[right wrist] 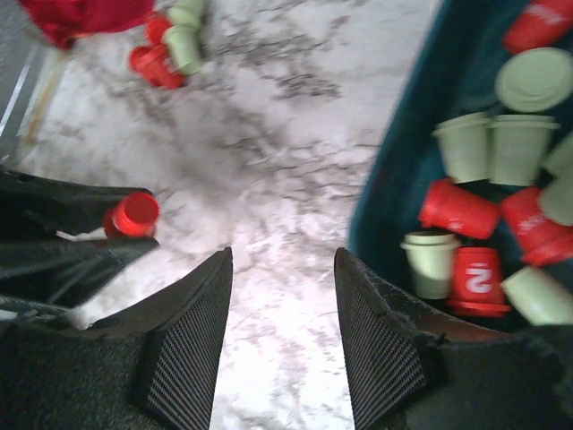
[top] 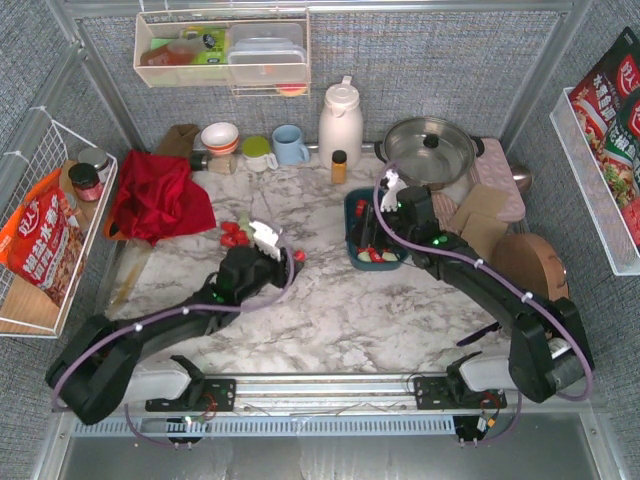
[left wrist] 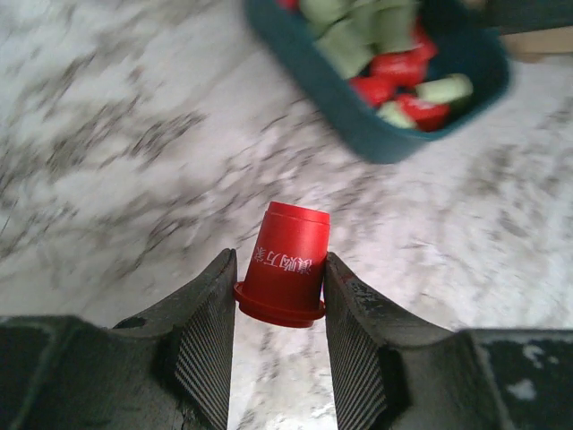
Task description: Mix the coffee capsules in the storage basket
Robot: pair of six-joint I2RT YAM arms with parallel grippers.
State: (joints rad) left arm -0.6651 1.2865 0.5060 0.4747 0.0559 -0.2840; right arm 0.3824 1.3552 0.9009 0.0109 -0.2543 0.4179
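My left gripper (left wrist: 279, 269) is shut on a red coffee capsule (left wrist: 288, 258), held above the marble table, left of the storage basket (left wrist: 358, 125). In the top view this gripper (top: 287, 256) sits mid-table with the capsule (top: 298, 256) at its tip. The dark teal storage basket (top: 351, 215) holds several red and mint green capsules (right wrist: 466, 148). My right gripper (right wrist: 282, 260) stands open with nothing between its fingers, above the basket's left wall (right wrist: 394, 206). More loose capsules (top: 235, 232) lie on the table near the red cloth.
A red cloth (top: 155, 195) lies at the back left. Along the back stand a bowl (top: 220, 137), cups (top: 290, 145), a white jug (top: 340, 120), an amber bottle (top: 339, 166) and a steel pot (top: 430, 150). Wooden boards (top: 525, 260) lie right of the basket.
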